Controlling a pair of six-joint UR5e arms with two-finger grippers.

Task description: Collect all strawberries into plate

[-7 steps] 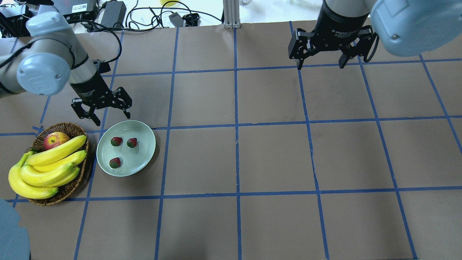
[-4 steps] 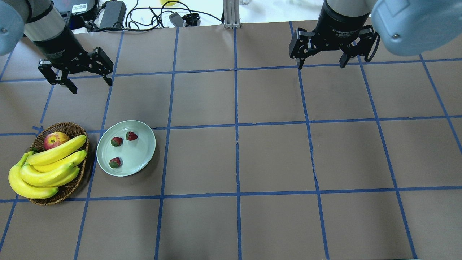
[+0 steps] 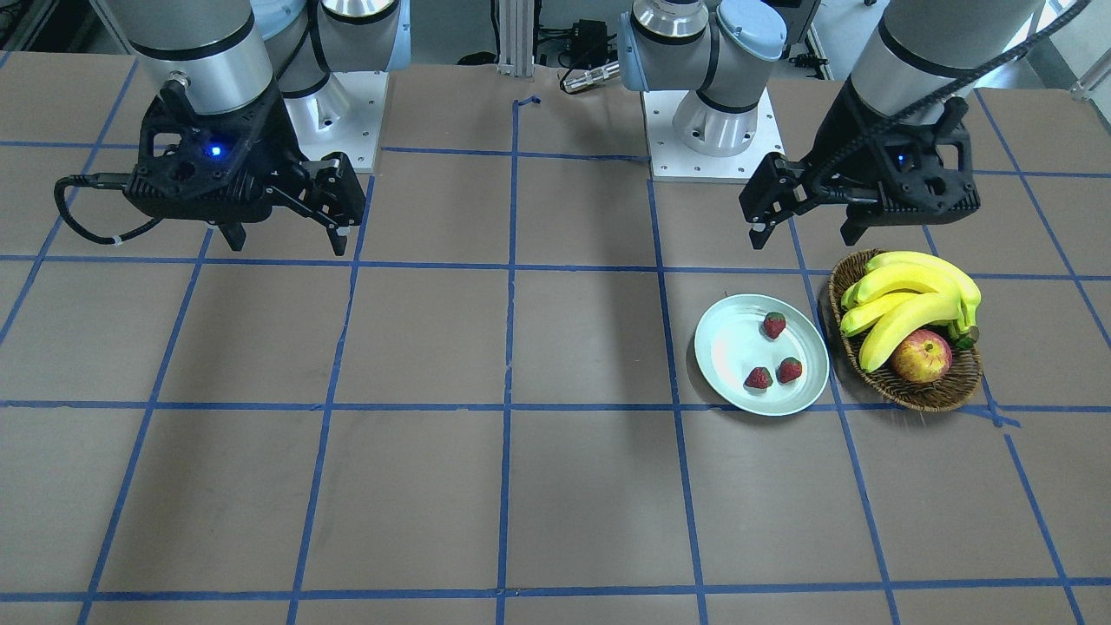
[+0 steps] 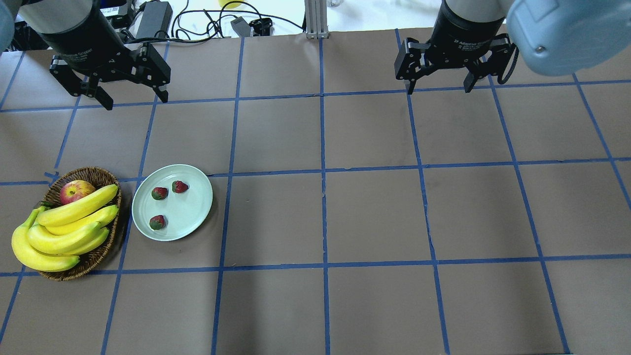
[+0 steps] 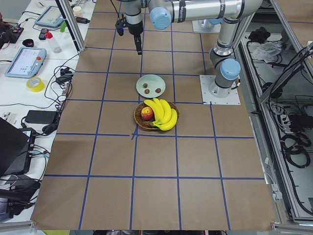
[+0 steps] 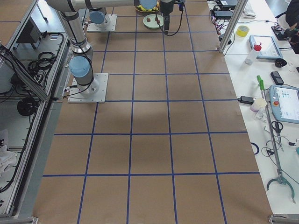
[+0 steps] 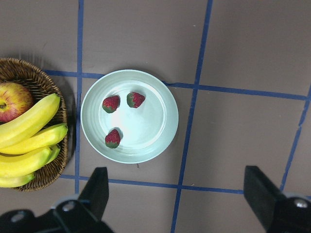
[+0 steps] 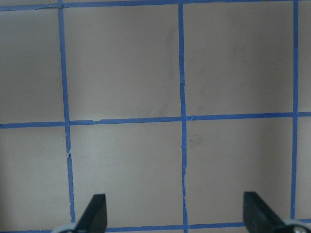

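Three small red strawberries with green caps (image 4: 159, 193) are seen inside the round, pale mint-green glossy plate (image 4: 193, 211), two close together and the third apart. The plate is set on the brown paper-covered counter (image 4: 374, 212), just beside a brown wicker basket (image 4: 93, 173) filled with yellow bananas (image 4: 74, 212) and a red-yellow apple (image 4: 76, 191). The left end effector (image 4: 135, 101) is spread wide and empty, well apart from the plate. The right end effector (image 4: 438, 90) is likewise spread wide, with nothing gripped.

Three strawberries (image 4: 159, 193), one plate (image 4: 194, 217), basket (image 4: 93, 173), apple (image 4: 76, 191) and banana bunch (image 4: 64, 232).
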